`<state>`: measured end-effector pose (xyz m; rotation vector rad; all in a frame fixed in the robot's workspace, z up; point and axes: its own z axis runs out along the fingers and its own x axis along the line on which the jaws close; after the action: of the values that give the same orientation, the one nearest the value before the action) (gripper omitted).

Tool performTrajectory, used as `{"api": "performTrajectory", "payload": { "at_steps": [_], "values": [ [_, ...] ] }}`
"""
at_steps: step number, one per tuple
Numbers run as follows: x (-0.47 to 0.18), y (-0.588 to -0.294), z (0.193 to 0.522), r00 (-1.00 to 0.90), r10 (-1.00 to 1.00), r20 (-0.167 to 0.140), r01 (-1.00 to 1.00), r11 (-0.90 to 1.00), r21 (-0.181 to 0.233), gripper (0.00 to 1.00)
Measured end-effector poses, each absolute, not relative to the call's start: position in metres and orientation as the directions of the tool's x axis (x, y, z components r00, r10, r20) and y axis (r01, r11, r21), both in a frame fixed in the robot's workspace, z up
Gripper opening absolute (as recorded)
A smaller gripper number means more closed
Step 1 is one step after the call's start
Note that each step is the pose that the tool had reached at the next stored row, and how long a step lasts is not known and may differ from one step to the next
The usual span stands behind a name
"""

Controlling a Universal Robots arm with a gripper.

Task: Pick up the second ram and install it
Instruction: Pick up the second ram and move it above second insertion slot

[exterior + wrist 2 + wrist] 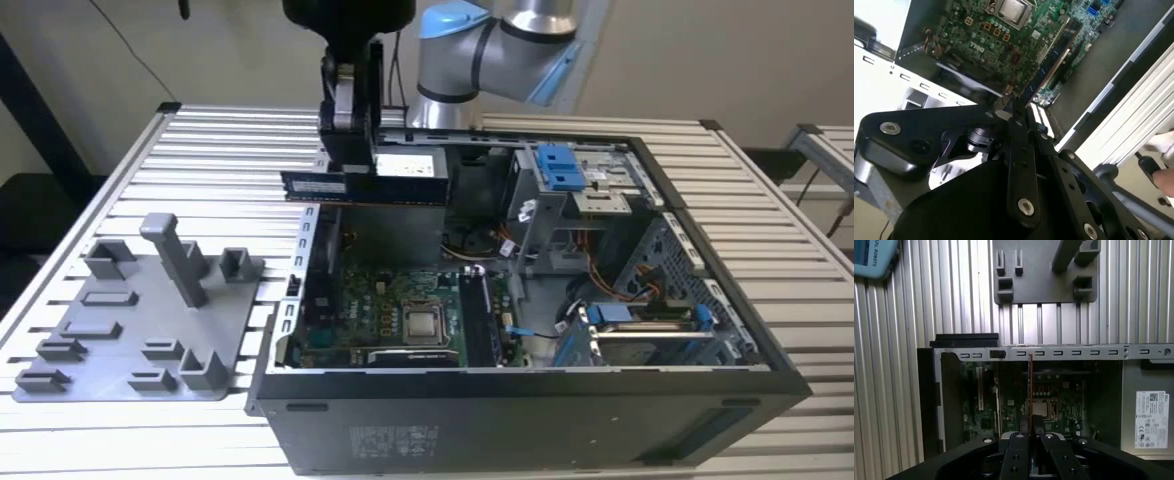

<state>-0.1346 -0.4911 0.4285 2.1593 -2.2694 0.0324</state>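
Note:
The second ram (400, 188) is a thin dark stick held level, on its long edge, above the back left corner of the open computer case (534, 405). My gripper (355, 172) is shut on its upper edge near the stick's middle, hanging from the black tool above. In the first wrist view the ram (1030, 390) appears edge-on as a thin line running out from my gripper (1031, 436) over the motherboard (1054, 400). In the second wrist view the ram (1051, 60) stretches away from my gripper (1015, 109). The stick hangs well above the board.
Another dark stick (477, 318) stands in a slot right of the processor (424, 322). Blue drive latches (561, 165) sit at the case's back right. A grey fixture plate (127, 375) with upright blocks lies on the slatted table (200, 140), on the exterior view's left.

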Motion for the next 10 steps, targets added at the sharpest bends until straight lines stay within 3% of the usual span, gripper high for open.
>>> {"api": "performTrajectory", "payload": {
  "at_steps": [10],
  "values": [
    [-0.115, -0.491, 0.429, -0.05, -0.999, 0.021, -0.999, 0.05, -0.009, 0.14]
  ]
}}
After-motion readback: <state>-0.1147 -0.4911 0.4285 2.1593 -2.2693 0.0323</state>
